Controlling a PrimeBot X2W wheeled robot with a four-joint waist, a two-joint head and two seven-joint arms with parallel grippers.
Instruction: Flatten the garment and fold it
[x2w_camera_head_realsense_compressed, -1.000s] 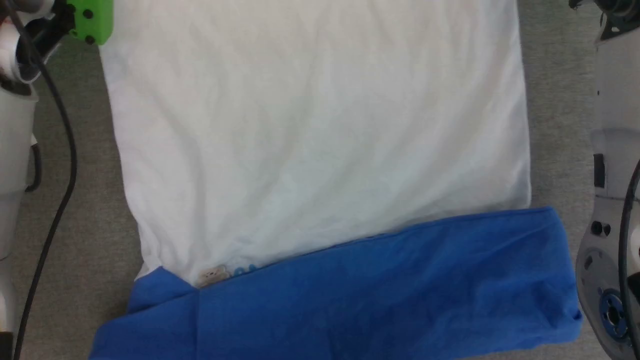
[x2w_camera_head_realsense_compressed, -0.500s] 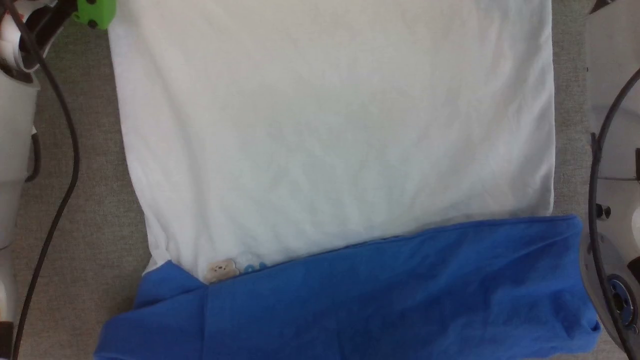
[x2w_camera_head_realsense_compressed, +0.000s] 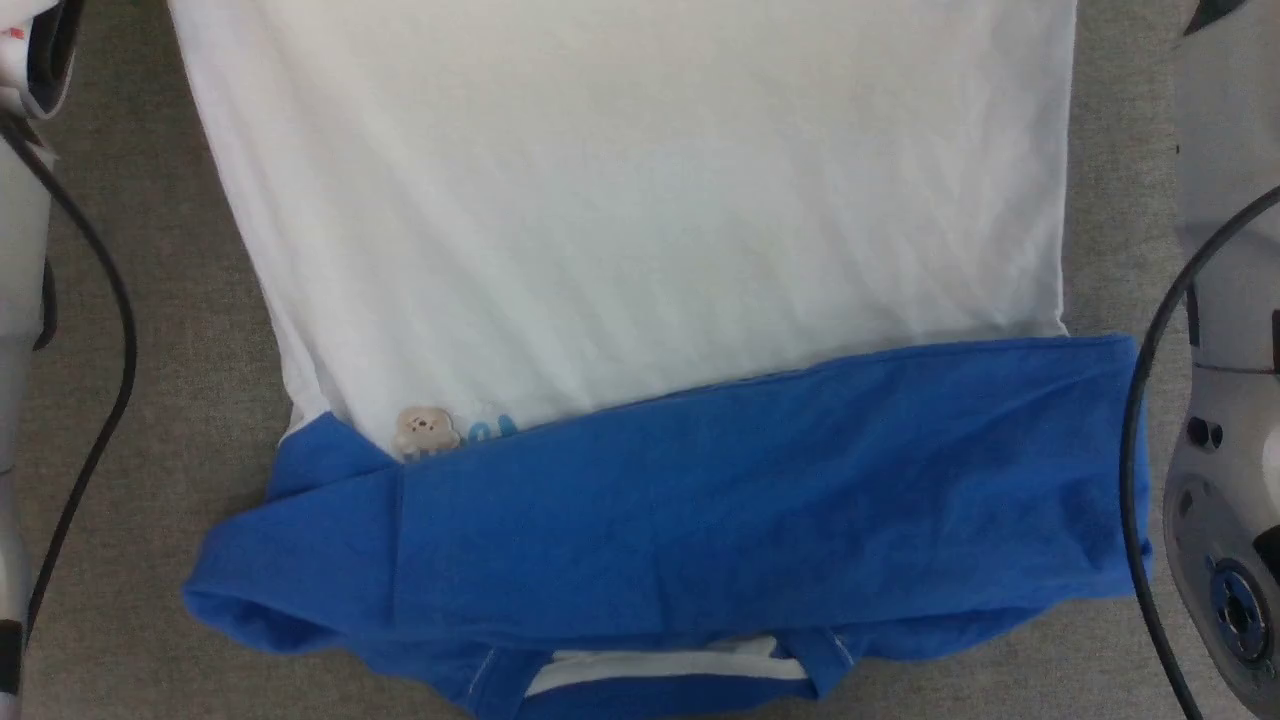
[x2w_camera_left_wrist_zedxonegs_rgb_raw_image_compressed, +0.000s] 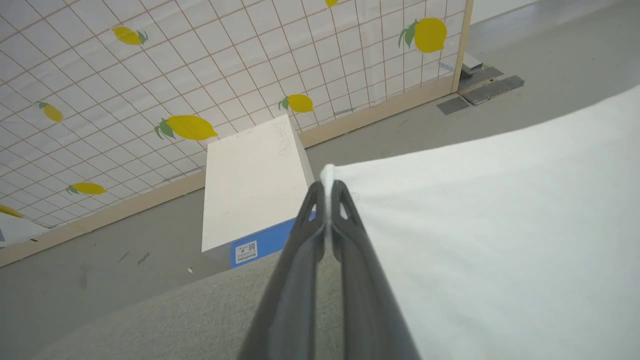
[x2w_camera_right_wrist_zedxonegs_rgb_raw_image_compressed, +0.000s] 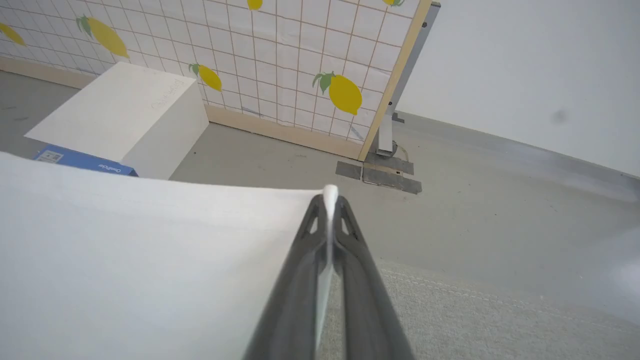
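We find the garment (x2w_camera_head_realsense_compressed: 640, 200) spread on the grey surface (x2w_camera_head_realsense_compressed: 150, 420) in the head view, between the two pale arms at the side edges. Its white body covers the upper and middle part of that view and runs out past the top edge. Its blue panel (x2w_camera_head_realsense_compressed: 760, 480) lies across the near end, over the white body along a slanted seam. A small printed mark (x2w_camera_head_realsense_compressed: 428, 432) sits on the white cloth, touching the seam near its left end. At the bottom edge, a narrow white strip (x2w_camera_head_realsense_compressed: 660, 665) shows inside a blue opening. A black cable (x2w_camera_head_realsense_compressed: 128, 340) hangs along the left arm, and a second cable (x2w_camera_head_realsense_compressed: 1128, 440) curves beside the right arm. In the left wrist view, the left gripper (x2w_camera_left_wrist_zedxonegs_rgb_raw_image_compressed: 327, 192) has its fingers pressed together on one white corner of the garment. The cloth edge protrudes just past the tips, and the white body stretches flat to the right of the fingers. In the right wrist view, the right gripper (x2w_camera_right_wrist_zedxonegs_rgb_raw_image_compressed: 330, 200) is clamped in the same way on another white corner, with the cloth extending to the left. Both wrist views show the grey surface under the fingers, a white box (x2w_camera_left_wrist_zedxonegs_rgb_raw_image_compressed: 252, 185) with a blue end on the floor (x2w_camera_left_wrist_zedxonegs_rgb_raw_image_compressed: 100, 280) beyond, and a lemon-patterned screen (x2w_camera_left_wrist_zedxonegs_rgb_raw_image_compressed: 150, 75) behind the box.
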